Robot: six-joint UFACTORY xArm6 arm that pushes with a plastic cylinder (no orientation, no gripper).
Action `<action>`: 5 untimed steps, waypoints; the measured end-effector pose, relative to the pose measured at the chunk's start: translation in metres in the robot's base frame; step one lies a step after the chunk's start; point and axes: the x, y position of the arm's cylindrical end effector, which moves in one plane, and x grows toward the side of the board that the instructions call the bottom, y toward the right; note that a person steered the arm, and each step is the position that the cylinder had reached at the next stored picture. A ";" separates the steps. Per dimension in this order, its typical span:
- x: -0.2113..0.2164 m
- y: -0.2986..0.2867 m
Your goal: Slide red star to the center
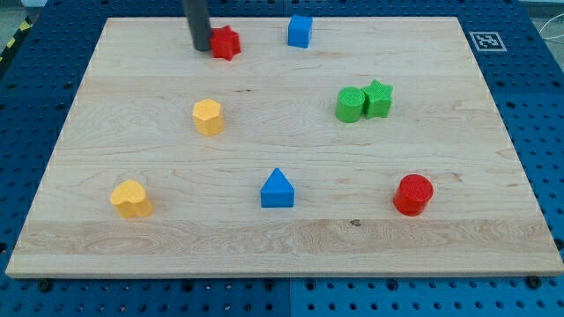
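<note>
Camera view of a wooden board [493, 132] on a blue pegboard table [31, 97]. At the view's lower left sits a yellow heart-shaped block [131, 198], near the board's left edge. Above and to its right stands a yellow hexagonal block [207, 116], left of the board's middle. My tip [200, 47] rests near the view's top, left of centre, touching the left side of the red star [226, 41]; the arm carries no pincer, only the dark rod, so there is no open or closed state to give. The red star is a small, bright red block with short points, lying close to the board's top edge and well apart from the board's middle. To its right, also near the top edge, is a blue block [300, 31] of roughly cubic shape, apart from the star. Low on the board, just below the middle, stands a blue triangular block [278, 188]. Right of centre, a green cylinder [350, 104] and a green star [380, 98] touch side by side. At the lower right lies a red cylinder [413, 195]. The bare wood between the red star and the board's middle holds no block; the yellow hexagonal block lies just left of that stretch. A printed marker [486, 40] sits at the top right corner.
</note>
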 end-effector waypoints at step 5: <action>0.050 0.070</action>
